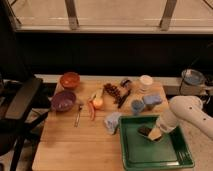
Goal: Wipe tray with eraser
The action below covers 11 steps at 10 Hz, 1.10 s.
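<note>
Green tray at the near right corner of the wooden counter; front rim cut off close to the lower picture edge. White arm entering from the right, reaching down and left into the tray. Pincer low over the tray's rear half, clenched on the eraser. Eraser visible only as a small dark block at the pincer tip, resting on or just above the tray floor; contact with the floor not discernible. Pincer fingers largely merged with the pale wrist, individual tips hard to separate.

Just beside the tray's left rear corner: crumpled pale blue cloth, partly overlapping the rim. Behind the tray: small blue cup and a light blue block-like item, identity unclear. Further back: white cup and a small dark container, details too blurred to read. Dark reddish grape bunch mid-counter, thin black stick-like utensil beside it. Round yellow-orange fruit touching an elongated orange-red item, type uncertain. Metal utensil near the purple bowl; orange bowl behind that.

Off the counter, right rear: grey pot-like vessel. Left: black chair, cut off by the picture edge. Background dark, contents indistinct.
</note>
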Tool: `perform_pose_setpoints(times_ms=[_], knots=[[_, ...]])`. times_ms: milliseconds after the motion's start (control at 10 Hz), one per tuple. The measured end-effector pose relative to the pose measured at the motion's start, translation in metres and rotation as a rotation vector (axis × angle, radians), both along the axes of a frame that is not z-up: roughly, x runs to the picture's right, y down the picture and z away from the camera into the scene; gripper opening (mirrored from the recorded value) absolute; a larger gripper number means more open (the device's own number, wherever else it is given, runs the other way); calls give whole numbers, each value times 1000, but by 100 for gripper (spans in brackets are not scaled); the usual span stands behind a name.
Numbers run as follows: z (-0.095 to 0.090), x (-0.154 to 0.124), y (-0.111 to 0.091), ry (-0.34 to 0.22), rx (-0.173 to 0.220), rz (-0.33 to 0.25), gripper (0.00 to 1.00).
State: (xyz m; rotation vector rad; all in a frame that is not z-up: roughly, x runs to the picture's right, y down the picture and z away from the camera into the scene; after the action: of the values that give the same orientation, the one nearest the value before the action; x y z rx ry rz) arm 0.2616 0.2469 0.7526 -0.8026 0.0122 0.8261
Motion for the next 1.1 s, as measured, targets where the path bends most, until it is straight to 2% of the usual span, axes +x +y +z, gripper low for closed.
perform_pose_setpoints(times_ms=[200, 400, 500, 600, 800, 1100], knots=[[-20, -2, 18, 1, -15, 8, 0], [-40, 7, 30, 34, -26, 20, 0], [-51, 20, 36, 64, -32, 32, 0], [-55, 29, 38, 84, -38, 36, 0], [-52, 43, 35, 107, -51, 30, 0], [-27, 47, 10, 109, -44, 0, 0]])
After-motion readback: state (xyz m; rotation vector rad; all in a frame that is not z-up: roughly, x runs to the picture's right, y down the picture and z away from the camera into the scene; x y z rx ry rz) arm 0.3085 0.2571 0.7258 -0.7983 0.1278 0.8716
